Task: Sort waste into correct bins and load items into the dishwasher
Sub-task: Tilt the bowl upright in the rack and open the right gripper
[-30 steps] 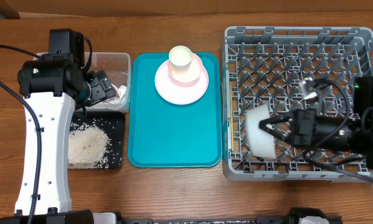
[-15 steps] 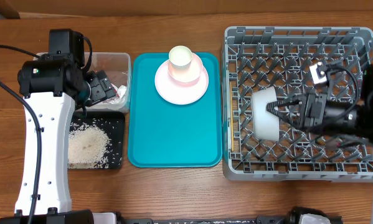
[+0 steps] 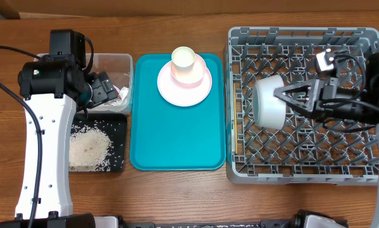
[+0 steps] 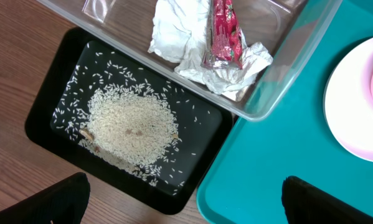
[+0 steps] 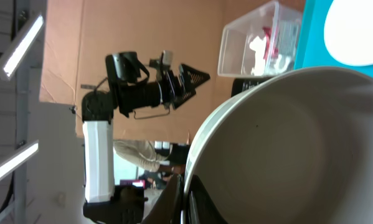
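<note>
My right gripper (image 3: pixel 283 101) is shut on the rim of a white bowl (image 3: pixel 269 102), held tilted on its side over the left part of the grey dish rack (image 3: pixel 303 35). In the right wrist view the bowl (image 5: pixel 298 149) fills the lower right of the frame, its rim pinched between my fingers (image 5: pixel 181 199). My left gripper (image 3: pixel 105 90) is open and empty over the clear tub (image 3: pixel 116 63), which holds crumpled white tissue (image 4: pixel 180 37) and a red wrapper (image 4: pixel 223 31). Rice (image 4: pixel 133 121) lies heaped in the black tray (image 4: pixel 55 99). A pink plate (image 3: pixel 184 85) with a cup (image 3: pixel 184 62) on it sits on the teal tray.
The teal serving tray (image 3: pixel 176 139) lies between the two bins and the rack. The rack's upright pegs surround the bowl. Wooden table around. The left arm's white link (image 3: pixel 47 158) lies along the left side.
My right gripper has carried the bowl up the rack from its near left part toward the middle left, and the bowl has tipped further onto its side. The left arm has not moved.
</note>
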Controlling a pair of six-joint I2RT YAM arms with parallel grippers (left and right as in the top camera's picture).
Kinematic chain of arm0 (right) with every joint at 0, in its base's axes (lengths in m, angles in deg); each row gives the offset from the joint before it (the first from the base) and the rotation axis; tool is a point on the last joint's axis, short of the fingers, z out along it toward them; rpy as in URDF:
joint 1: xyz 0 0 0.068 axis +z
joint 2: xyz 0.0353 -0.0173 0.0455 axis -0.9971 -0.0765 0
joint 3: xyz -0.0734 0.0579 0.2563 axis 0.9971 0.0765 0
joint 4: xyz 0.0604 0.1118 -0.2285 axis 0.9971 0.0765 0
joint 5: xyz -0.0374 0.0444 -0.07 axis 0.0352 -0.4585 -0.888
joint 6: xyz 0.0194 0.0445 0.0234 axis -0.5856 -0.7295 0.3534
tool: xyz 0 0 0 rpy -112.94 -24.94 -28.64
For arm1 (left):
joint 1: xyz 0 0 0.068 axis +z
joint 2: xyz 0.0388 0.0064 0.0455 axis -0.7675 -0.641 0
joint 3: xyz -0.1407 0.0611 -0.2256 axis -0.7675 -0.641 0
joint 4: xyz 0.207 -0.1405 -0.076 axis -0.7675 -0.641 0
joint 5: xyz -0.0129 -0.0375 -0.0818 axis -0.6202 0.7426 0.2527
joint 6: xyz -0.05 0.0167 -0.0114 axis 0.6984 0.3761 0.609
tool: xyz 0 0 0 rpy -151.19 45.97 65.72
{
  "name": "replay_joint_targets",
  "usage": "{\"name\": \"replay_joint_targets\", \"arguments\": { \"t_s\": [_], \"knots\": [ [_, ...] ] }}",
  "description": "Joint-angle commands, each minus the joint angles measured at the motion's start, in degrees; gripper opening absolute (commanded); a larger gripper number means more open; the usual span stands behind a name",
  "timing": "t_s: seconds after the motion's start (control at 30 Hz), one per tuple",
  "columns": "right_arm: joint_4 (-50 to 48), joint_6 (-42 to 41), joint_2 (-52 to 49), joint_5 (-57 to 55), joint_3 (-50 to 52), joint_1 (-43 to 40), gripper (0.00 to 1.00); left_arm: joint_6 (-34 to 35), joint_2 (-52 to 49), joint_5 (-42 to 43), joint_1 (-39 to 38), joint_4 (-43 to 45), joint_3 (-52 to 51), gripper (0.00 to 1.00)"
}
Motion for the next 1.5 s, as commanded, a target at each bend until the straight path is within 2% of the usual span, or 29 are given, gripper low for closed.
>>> {"name": "replay_joint_targets", "arguments": {
  "t_s": [0.0,0.23,0.57,0.67,0.83,1.47],
  "knots": [
    [0.28,5.07,0.35,3.54,-0.61,-2.19,0.04,0.17,-0.20,-0.37,-0.04,0.07,0.55,1.00],
    [3.19,15.13,0.35,2.71,5.05,-1.88,0.04,0.17,-0.20,-0.37,-0.04,0.07,0.55,1.00],
    [2.80,29.00,0.35,10.99,24.11,-1.64,0.04,0.17,-0.20,-0.37,-0.04,0.07,0.55,1.00],
    [-2.45,29.24,0.35,12.39,31.45,-1.64,0.04,0.17,-0.20,-0.37,-0.04,0.07,0.55,1.00],
    [-7.65,29.24,0.35,12.39,36.92,-1.64,0.04,0.17,-0.20,-0.37,-0.04,0.07,0.55,1.00],
    [-14.73,29.24,0.31,12.35,44.24,-1.62,0.04,0.17,-0.22,-0.37,-0.02,0.07,0.55,1.00]
  ]
}}
